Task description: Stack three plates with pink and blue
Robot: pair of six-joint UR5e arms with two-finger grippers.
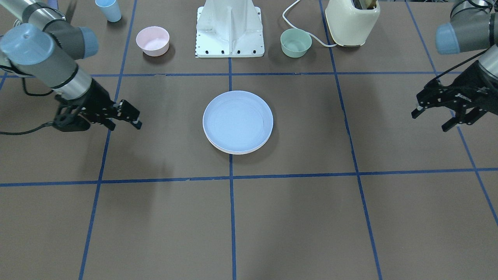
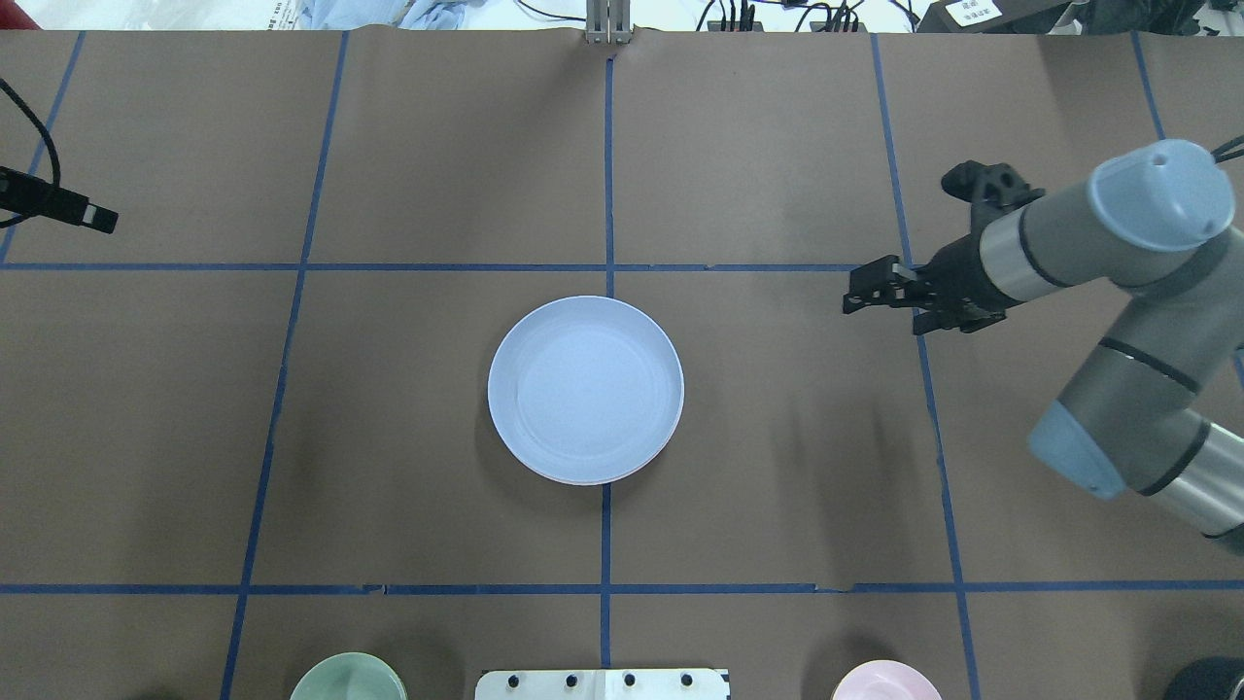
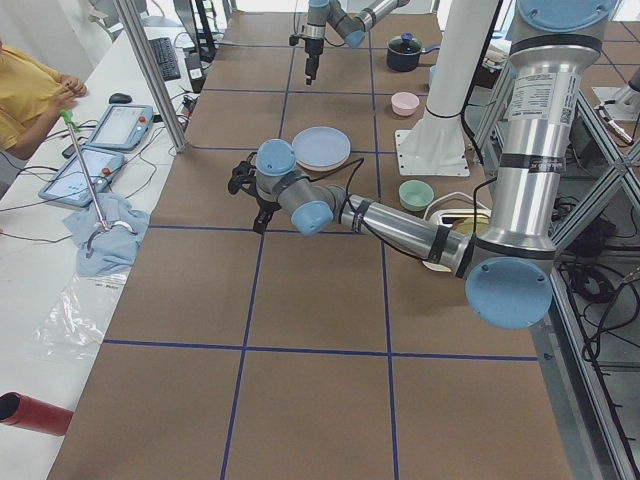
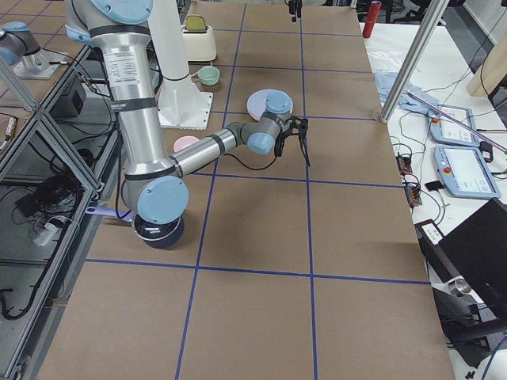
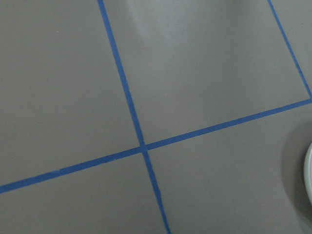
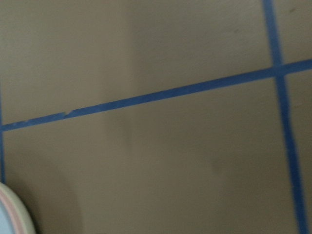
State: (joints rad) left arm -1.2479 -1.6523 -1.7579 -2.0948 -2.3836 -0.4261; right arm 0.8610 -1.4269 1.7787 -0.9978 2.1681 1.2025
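The three plates sit stacked at the table's centre, the pale blue plate (image 1: 237, 120) on top; it also shows in the overhead view (image 2: 585, 389). Only thin rims of the pink and cream-white plates show beneath it (image 1: 233, 151), and at the right wrist view's bottom-left corner (image 6: 12, 214). My left gripper (image 1: 430, 121) hangs open and empty, well off to the stack's side. My right gripper (image 1: 126, 126) is open and empty on the other side; it also shows in the overhead view (image 2: 853, 295). Neither touches the stack.
A small pink bowl (image 1: 152, 41), a mint-green bowl (image 1: 296, 42), a blue cup (image 1: 109, 9) and a cream toaster (image 1: 352, 21) with its white cable stand along the robot's side, around the white base (image 1: 229, 31). Blue tape lines grid the brown table.
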